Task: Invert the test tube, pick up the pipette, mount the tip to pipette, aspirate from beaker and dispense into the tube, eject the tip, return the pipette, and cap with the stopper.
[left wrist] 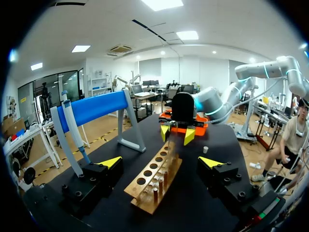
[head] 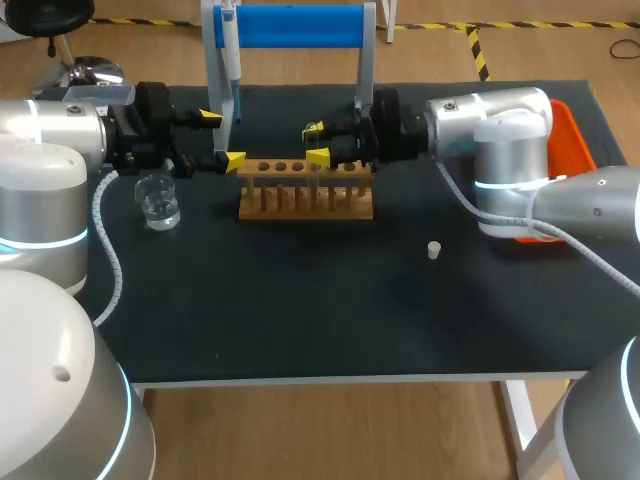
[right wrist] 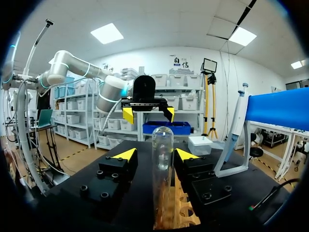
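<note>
Right end effector (right wrist: 155, 154) around tube (right wrist: 162, 145), rack (right wrist: 182, 212) beneath

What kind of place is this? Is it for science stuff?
Most likely a science lab bench. On the table there's a wooden rack holding a glass tube, a glass beaker, and a pipette hanging on a blue stand.

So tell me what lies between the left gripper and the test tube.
The wooden rack runs from the left gripper to the test tube; the left wrist view shows it.
</note>
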Tool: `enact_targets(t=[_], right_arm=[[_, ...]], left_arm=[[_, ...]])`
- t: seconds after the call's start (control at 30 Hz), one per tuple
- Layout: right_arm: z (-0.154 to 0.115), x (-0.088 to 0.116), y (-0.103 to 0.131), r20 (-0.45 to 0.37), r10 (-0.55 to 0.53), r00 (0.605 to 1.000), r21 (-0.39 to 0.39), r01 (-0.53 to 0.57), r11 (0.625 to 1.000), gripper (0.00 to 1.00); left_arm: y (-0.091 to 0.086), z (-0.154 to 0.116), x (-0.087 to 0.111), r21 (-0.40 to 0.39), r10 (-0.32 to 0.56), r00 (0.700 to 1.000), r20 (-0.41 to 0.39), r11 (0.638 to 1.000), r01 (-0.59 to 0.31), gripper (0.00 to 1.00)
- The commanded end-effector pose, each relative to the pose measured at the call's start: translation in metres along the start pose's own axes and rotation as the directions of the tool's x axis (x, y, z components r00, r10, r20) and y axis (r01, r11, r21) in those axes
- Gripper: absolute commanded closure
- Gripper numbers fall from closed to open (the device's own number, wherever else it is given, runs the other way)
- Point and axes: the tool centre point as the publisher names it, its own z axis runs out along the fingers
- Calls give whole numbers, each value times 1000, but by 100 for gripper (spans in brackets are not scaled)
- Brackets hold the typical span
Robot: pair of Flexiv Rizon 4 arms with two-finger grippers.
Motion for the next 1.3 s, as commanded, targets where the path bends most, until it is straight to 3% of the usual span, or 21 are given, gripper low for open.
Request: enact_targets(t=[0.03, 0.37, 0.83, 0.9, 0.97, 1.0, 1.3], right_arm=[[1, -2, -2, -3, 1, 1000, -5, -1, 1000, 52], [1, -2, -2, 5, 6, 1000, -8, -6, 1000, 57], [2, -3, -3, 12, 6, 1000, -5, -6, 1000, 79], [2, -3, -3, 13, 5, 1000, -5, -4, 1000, 73], [2, -4, -3, 16, 4, 1000, -3, -4, 1000, 59], [2, -4, -3, 18, 4, 1000, -2, -4, 1000, 57], [2, -6, -3, 24, 2, 1000, -4, -2, 1000, 55]], left_arm=[[0, 0, 1, -1, 0, 1000, 2, 1000, 0, 0], [0, 0, 1, -1, 0, 1000, 2, 1000, 0, 0], [0, 0, 1, -1, 0, 1000, 2, 1000, 0, 0], [0, 0, 1, -1, 0, 1000, 2, 1000, 0, 0], [0, 0, 1, -1, 0, 1000, 2, 1000, 0, 0], [0, 0, 1, -1, 0, 1000, 2, 1000, 0, 0], [0, 0, 1, -1, 0, 1000, 2, 1000, 0, 0]])
